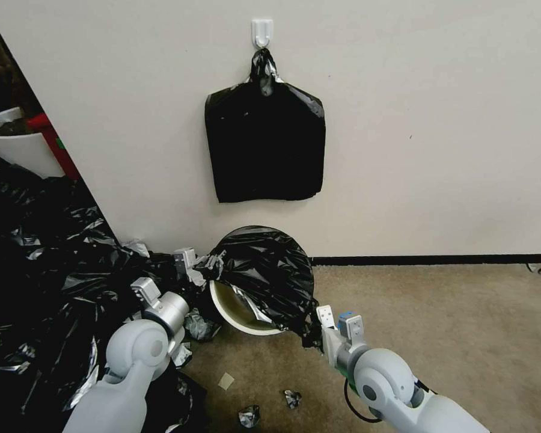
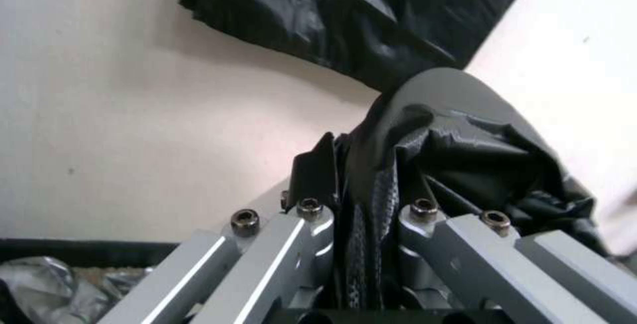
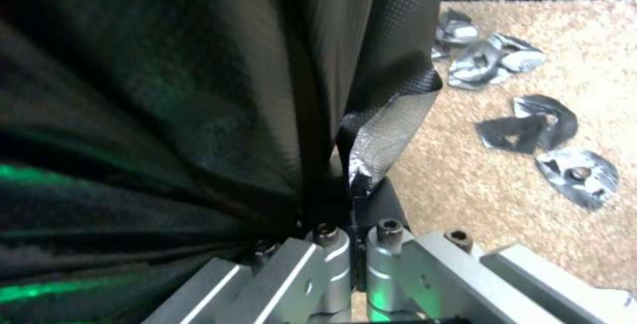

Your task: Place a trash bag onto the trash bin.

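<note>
The bag (image 1: 264, 276) is pinched at both sides by the left gripper (image 1: 213, 263) and right gripper (image 1: 316, 328). The bin (image 1: 237, 313) is half covered; its near rim is left bare.

White rounded arm shells, silver finger links, black hex screws, black cable
</note>
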Motion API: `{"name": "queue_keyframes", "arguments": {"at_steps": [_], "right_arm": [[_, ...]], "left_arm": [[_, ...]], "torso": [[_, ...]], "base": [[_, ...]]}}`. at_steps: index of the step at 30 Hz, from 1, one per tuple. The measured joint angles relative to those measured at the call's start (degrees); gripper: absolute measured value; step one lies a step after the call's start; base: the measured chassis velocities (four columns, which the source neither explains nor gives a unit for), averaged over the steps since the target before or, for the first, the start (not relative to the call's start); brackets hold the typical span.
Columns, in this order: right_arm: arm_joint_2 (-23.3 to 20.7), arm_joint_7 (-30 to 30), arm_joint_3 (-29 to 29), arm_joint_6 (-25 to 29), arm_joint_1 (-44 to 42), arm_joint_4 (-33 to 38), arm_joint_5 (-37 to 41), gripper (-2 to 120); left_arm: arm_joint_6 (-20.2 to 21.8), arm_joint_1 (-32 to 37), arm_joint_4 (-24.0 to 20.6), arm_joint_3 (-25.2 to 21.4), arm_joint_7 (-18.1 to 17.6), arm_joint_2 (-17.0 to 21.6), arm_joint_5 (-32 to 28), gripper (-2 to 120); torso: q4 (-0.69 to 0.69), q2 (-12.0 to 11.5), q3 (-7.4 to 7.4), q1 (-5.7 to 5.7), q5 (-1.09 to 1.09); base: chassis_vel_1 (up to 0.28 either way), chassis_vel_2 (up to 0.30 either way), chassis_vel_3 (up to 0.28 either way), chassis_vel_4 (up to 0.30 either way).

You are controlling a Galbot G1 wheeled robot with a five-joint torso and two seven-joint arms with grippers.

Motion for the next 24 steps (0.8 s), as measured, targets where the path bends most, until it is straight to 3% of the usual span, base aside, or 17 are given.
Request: {"name": "queue_keyframes", "arguments": {"at_steps": [8,14,18,22,24], "right_arm": [[-3.9,5.2,-2.4,-1.1,-2.1,5.7,-1.6,27],[-6.0,7.7,-3.7,-1.9,-4.1,11.1,-5.5,47],[-6.7,7.9,-4.7,-0.9,-5.4,12.7,-14.5,65],[-6.9,7.2,-5.4,0.8,-6.4,12.7,-21.6,76],[-7.3,5.0,-6.2,4.7,-7.9,12.7,-31.2,86]], "left_arm": [[-1.3,-2.4,4.3,0.4,-1.6,1.0,2.5,7],[-1.2,-2.9,5.1,1.2,-1.9,1.1,3.7,6],[-0.6,-3.2,5.1,2.0,-3.5,0.6,4.0,6],[0.2,-3.4,4.8,2.2,-4.6,0.5,4.0,6],[1.3,-3.8,4.1,2.4,-6.3,0.5,3.9,6]], "torso": [[0.0,0.0,0.01,0.0,-0.01],[0.0,0.0,0.0,0.0,0.0],[0.0,0.0,0.0,0.0,0.0],[0.0,0.0,0.0,0.0,0.0],[0.0,0.0,0.0,0.0,0.0]], "base": [[0.0,0.0,0.0,0.0],[0.0,0.0,0.0,0.0],[0.0,0.0,0.0,0.0],[0.0,0.0,0.0,0.0],[0.0,0.0,0.0,0.0]]}}
